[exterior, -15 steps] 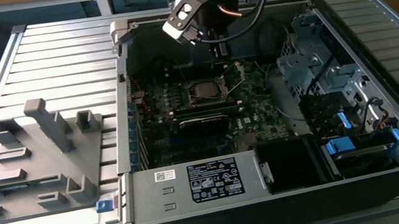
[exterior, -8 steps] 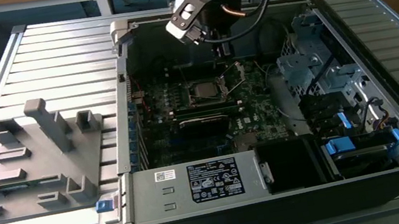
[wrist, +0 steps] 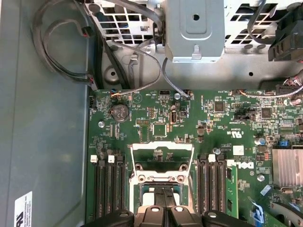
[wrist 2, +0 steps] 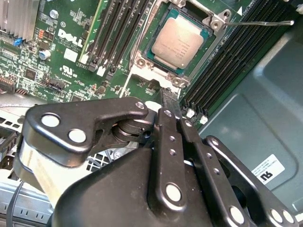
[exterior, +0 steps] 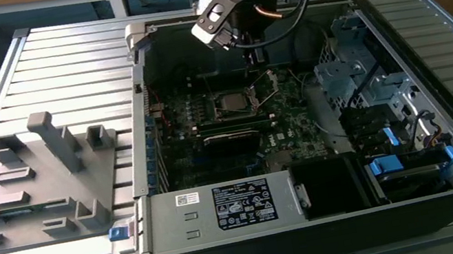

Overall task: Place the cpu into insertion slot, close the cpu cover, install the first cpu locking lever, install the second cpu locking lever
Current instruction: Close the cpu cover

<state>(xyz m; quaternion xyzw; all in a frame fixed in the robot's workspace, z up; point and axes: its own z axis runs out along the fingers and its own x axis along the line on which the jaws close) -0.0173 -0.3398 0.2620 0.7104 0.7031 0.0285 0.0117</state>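
Observation:
The cpu, silver-topped, lies flat in the insertion slot on the green board. Its dark square also shows in the exterior view. The cpu cover, a thin silvery frame with a square cut-out, stands swung up off the socket; board parts show through its opening. A thin wire locking lever sticks out free from one socket corner. My gripper is shut with nothing between its fingers. Its tip hangs just above the socket's edge, close to the raised cover. The exterior view has the gripper above the board, just behind the socket.
Black memory slots flank the socket on both sides. A finned heat sink and cables lie nearby. The case walls ring the board, with a drive cage on the exterior view's right. A grey fixture sits outside on the table.

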